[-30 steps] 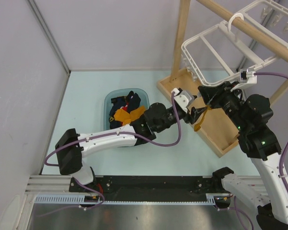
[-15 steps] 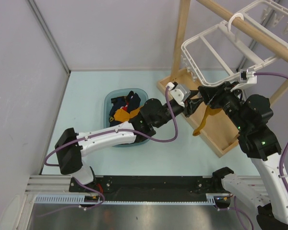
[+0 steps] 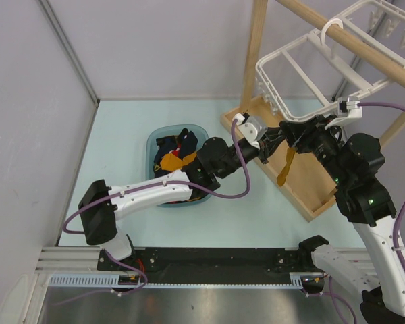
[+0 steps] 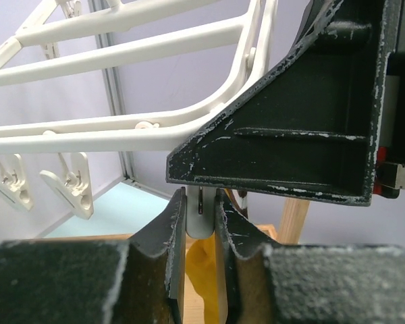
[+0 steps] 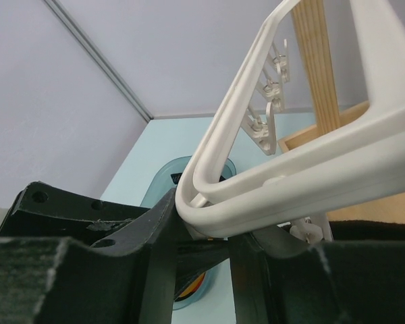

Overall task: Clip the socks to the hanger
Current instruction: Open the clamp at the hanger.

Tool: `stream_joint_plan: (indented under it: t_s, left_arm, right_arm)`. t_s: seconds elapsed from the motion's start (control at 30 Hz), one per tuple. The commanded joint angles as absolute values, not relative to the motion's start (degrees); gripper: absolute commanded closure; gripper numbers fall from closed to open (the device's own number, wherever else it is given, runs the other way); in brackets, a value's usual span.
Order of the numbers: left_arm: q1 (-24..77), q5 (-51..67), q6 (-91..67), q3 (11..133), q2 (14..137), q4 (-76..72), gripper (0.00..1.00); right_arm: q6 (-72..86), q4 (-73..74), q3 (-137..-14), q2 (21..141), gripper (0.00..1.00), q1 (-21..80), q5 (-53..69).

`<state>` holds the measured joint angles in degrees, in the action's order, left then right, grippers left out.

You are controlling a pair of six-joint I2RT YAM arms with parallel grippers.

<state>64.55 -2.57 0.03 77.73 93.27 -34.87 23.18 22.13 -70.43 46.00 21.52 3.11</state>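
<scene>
A mustard-yellow sock (image 3: pixel 286 166) hangs below the near corner of the white hanger (image 3: pixel 283 64). My left gripper (image 3: pixel 273 139) reaches up to that corner. In the left wrist view its jaws (image 4: pixel 200 223) press both sides of a pale clip (image 4: pixel 197 217), and the sock (image 4: pixel 206 270) dangles just beneath. My right gripper (image 3: pixel 295 132) comes in from the right. In its wrist view its jaws (image 5: pixel 202 263) stand around the hanger's rounded corner bar (image 5: pixel 209 202), partly open. More socks lie in the basin, yellow ones (image 3: pixel 175 162) among dark ones.
A blue-grey basin (image 3: pixel 153 142) stands mid-table under the left arm. The wooden rack has an upright post (image 3: pixel 254 54), a slanted rod (image 3: pixel 364 47) carrying the hanger's hook, and a flat base (image 3: pixel 310 192). Spare clips (image 4: pixel 71 189) dangle along the hanger's bar.
The left gripper rose from beside the hanging sock to the clip at the hanger's corner, and its jaws narrowed onto it. The sock swung slightly. The right arm kept still.
</scene>
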Motion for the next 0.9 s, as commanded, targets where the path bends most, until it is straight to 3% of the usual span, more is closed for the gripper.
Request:
stream_joint_plan:
  t_s: [0.0,0.13,0.3,0.5,0.77,0.87]
  left_arm:
    - [64.51,-0.44,-3.77,78.31,92.46,-37.35,1.00]
    - [64.51,-0.44,-6.23,77.87,92.20,-37.26,1.00]
    - [64.60,-0.44,-7.03,77.34,91.93,-37.27,1.00]
    - [64.69,0.97,-6.68,77.34,91.84,-36.57,1.00]
    - [65.30,0.88,-5.71,76.47,92.37,-35.16,1.00]
    - [65.39,1.32,-6.50,75.85,92.55,-34.98,1.00]
  right_arm:
    - [20.92,20.22,-72.25,46.32,0.63,21.53,5.36]
    - [19.86,19.69,-72.25,46.50,0.56,21.62,6.77]
    - [19.34,19.69,-72.25,46.49,0.55,21.62,6.86]
    - [19.25,19.16,-72.25,46.50,0.64,21.71,6.59]
    - [19.60,17.67,-72.25,46.23,0.62,21.71,5.01]
    - [19.60,17.58,-72.25,46.14,0.66,21.80,4.40]
